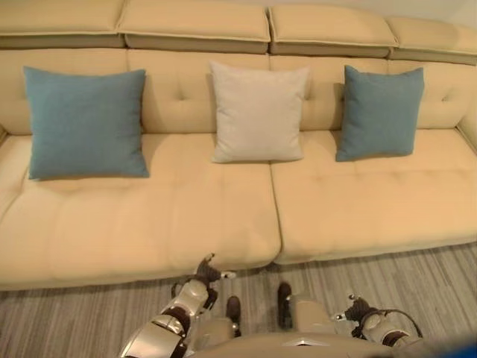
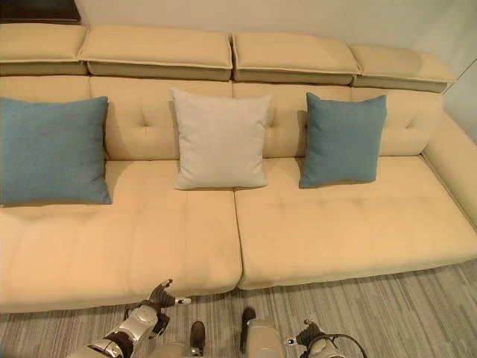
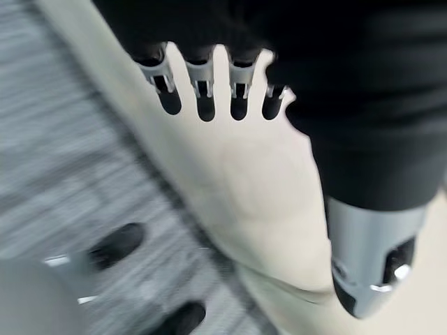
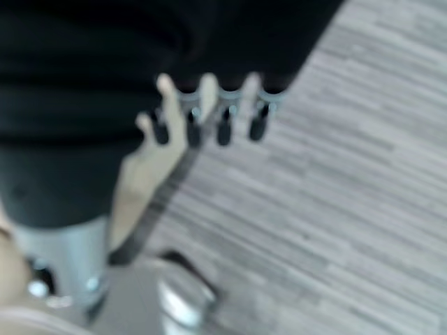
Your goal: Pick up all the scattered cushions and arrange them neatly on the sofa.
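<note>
You're looking at three square fabric cushions leaning upright on the beige sofa [image 1: 223, 216] backrest: teal cushion [image 1: 86, 123] near its left end, cream cushion [image 1: 258, 112] in the middle, second teal cushion [image 1: 380, 112] toward the right end. Left hand [image 1: 207, 270] and right hand [image 1: 356, 307] are hanging over grey striped floor [image 1: 417, 283] at the sofa's front edge, fingers straight, gripping nothing

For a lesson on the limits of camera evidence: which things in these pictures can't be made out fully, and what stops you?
- Large blue cushion: its left side is cut off by the right eye view's edge.
- Sofa: both ends run past the edges of the left eye view.
- Right hand: blurred in its wrist view.
- Floor under the sofa: hidden by the seat.
</note>
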You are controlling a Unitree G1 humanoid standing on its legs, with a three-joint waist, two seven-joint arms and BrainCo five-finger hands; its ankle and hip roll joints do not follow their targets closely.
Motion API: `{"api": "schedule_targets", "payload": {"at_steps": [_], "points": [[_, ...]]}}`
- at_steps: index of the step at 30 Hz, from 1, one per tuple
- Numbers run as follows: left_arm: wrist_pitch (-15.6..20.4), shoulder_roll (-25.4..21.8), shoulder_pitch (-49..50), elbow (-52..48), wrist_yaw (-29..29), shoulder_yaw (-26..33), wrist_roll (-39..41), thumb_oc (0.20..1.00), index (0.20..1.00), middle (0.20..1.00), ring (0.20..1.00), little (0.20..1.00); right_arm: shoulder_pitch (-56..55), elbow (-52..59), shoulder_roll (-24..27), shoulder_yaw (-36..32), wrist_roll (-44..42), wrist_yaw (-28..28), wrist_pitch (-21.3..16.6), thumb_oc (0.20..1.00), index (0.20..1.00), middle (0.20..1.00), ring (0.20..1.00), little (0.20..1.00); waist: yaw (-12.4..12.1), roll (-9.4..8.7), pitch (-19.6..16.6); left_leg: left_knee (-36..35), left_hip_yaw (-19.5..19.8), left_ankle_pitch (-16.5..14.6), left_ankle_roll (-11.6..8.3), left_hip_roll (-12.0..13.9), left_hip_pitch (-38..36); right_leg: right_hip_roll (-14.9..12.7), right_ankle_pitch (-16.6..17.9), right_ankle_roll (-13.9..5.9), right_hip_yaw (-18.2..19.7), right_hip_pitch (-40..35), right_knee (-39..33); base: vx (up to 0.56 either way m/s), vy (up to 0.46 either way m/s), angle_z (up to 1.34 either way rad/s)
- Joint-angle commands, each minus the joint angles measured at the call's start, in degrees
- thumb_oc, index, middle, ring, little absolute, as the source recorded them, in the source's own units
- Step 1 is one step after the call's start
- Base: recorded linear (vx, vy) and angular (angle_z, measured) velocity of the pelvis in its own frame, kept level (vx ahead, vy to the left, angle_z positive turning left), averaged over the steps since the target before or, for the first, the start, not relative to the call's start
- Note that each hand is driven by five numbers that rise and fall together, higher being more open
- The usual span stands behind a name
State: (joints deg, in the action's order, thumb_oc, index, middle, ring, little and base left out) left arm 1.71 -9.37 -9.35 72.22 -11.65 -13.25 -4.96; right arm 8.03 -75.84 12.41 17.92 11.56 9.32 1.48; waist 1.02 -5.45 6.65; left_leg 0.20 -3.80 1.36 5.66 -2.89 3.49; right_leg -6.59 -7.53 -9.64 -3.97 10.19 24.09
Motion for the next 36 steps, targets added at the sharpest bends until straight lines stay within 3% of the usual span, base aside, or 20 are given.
{"api": "schedule_targets", "payload": {"at_steps": [1,5,6,13,36], "points": [[0.0,-0.4,2.0,0.7,-1.8,-0.4,1.9,1.0,1.0,1.0,1.0,1.0,-1.4,1.0,1.8,0.2,0.8,1.3,-0.3,1.0,1.0,1.0,1.0,1.0,-2.1,-1.8,-3.5,2.0,4.7,-6.8,-5.81,1.1,0.1,0.0,7.7,1.38,-1.4,-5.8,-19.6,0.02,-0.114,-0.5],[-0.3,1.0,2.4,1.3,-2.2,-0.2,2.7,1.0,1.0,1.0,1.0,1.0,-1.8,0.8,1.5,0.7,0.3,1.2,-0.3,1.0,1.0,1.0,1.0,1.0,-1.9,-2.41,-5.0,-0.3,3.8,-6.0,-6.36,2.2,-1.4,0.9,8.4,1.62,-0.6,-7.5,-23.6,0.03,-0.093,-0.11],[-0.1,-1.2,3.6,1.5,-0.9,1.6,3.7,1.0,1.0,1.0,1.0,1.0,-2.3,0.4,2.4,-0.4,-0.9,1.0,-0.6,1.0,1.0,1.0,1.0,1.0,-1.8,-2.04,-5.4,-1.6,3.6,-5.1,-6.71,2.7,-2.2,1.2,8.4,1.68,-0.8,-8.3,-24.8,0.01,-0.05,-0.03],[-0.1,-1.6,3.4,1.0,0.4,1.0,3.1,1.0,1.0,1.0,1.0,1.0,-3.1,-1.5,2.9,-1.4,-0.9,1.3,-0.2,1.0,1.0,1.0,1.0,1.0,-1.1,-1.36,-5.9,-4.8,3.7,-3.3,-7.69,3.5,-3.9,1.8,8.7,1.78,-1.5,-10.3,-27.7,0.0,-0.015,0.05],[0.2,-2.7,6.1,1.7,1.9,2.0,2.3,1.0,1.0,1.0,1.0,1.0,-4.7,-1.9,4.2,-2.4,-1.9,1.3,-1.2,1.0,1.0,1.0,1.0,1.0,-1.0,0.15,-5.6,-5.2,3.0,-3.7,-8.24,3.8,-6.1,1.6,8.3,1.97,-2.1,-12.6,-28.6,0.0,0.001,0.01]]}}
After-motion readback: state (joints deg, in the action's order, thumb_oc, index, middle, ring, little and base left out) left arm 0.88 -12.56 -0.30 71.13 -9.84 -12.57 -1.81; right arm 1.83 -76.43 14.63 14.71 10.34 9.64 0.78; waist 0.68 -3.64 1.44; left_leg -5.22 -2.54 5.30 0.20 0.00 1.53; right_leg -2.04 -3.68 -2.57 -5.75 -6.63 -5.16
